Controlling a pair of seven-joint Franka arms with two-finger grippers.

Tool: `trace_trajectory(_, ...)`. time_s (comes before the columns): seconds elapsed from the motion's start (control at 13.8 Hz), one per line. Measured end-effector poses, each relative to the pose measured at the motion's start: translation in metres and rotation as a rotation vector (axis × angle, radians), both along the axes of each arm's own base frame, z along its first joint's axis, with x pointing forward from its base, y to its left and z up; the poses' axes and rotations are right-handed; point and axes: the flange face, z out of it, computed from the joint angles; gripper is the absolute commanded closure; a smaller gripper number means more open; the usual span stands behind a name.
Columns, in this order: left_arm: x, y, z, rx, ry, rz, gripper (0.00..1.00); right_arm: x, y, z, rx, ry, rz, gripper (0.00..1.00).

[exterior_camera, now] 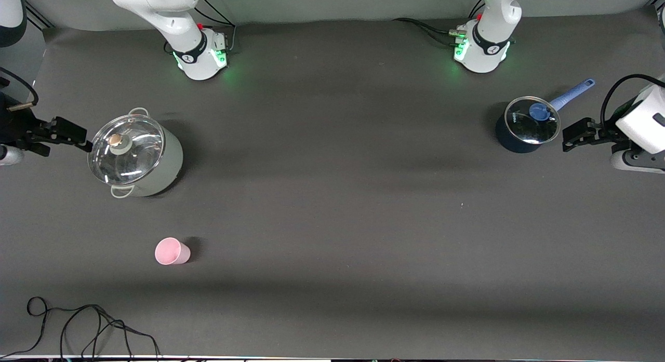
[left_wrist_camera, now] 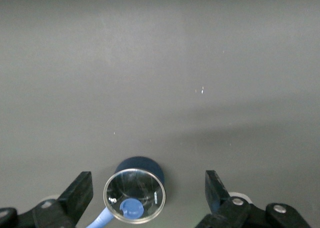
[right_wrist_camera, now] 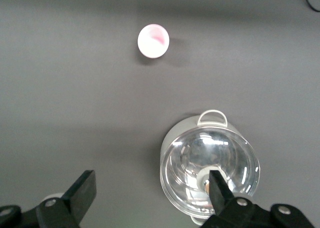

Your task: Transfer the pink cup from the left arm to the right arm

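The pink cup (exterior_camera: 172, 251) stands upright on the dark table toward the right arm's end, nearer to the front camera than the grey pot. It also shows in the right wrist view (right_wrist_camera: 153, 41). My right gripper (exterior_camera: 78, 136) is open and empty, up beside the grey pot at the table's end, well apart from the cup; in its own view (right_wrist_camera: 151, 183) the fingers stand wide apart. My left gripper (exterior_camera: 570, 136) is open and empty beside the blue saucepan at the left arm's end, its fingers wide apart in its own view (left_wrist_camera: 147, 183).
A pale grey pot with a glass lid (exterior_camera: 136, 154) stands at the right arm's end, also in the right wrist view (right_wrist_camera: 210, 168). A dark blue saucepan with glass lid and blue handle (exterior_camera: 527, 124) stands at the left arm's end. Black cables (exterior_camera: 78, 325) lie at the front edge.
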Motion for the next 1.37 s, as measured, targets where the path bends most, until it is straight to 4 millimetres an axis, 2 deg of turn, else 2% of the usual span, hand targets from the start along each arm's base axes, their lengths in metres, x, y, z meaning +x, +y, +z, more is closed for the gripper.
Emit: trace_trajectory(1.37, 0.0013, 0.0045, -0.0022, 0.001, 0.009, 0.007, 0.0, -0.0011, -0.0039, -0.001, -0.037, 0.011, 0.021, 0.0)
